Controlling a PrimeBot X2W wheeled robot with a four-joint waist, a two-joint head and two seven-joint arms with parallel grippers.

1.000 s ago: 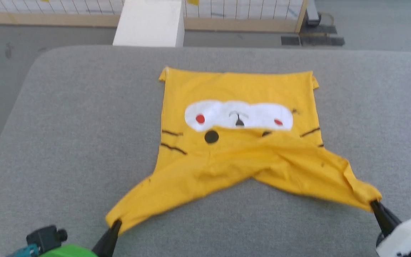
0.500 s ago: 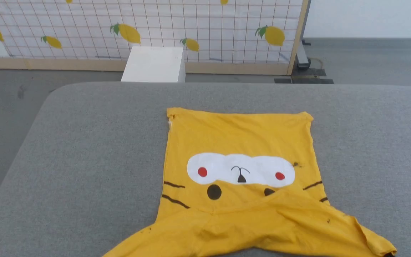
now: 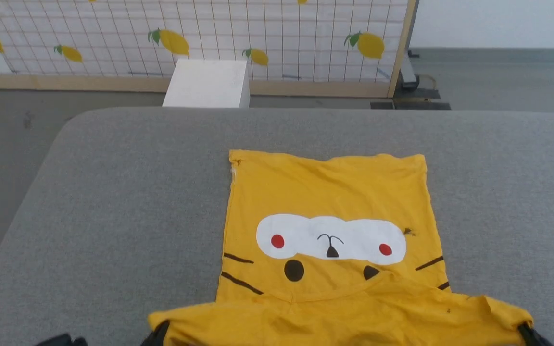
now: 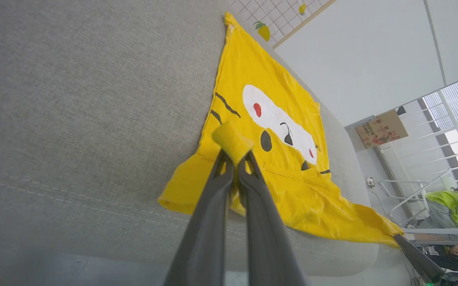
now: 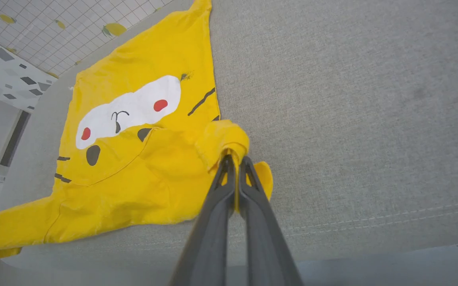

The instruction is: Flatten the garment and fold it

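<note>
The garment is a bright yellow T-shirt lying print-up on the grey padded table, with a white patch, red dots and black stripes showing. Its near part is pulled toward me and stretched between both arms. My left gripper is shut on a bunched yellow sleeve end; its dark fingers peek in at the head view's bottom edge. My right gripper is shut on the other sleeve end, by the table's near edge, with its fingers low at the right.
A white box stands on the floor beyond the table's far edge, before a gridded screen with lemon prints. Bare grey table surface lies on both sides of the shirt. The table's near edge runs just below my grippers.
The head camera has tilted up, showing the screen behind. The shirt's near part is drawn tighter and straighter; the two sleeve ends now stretch level instead of splaying down and outward.
</note>
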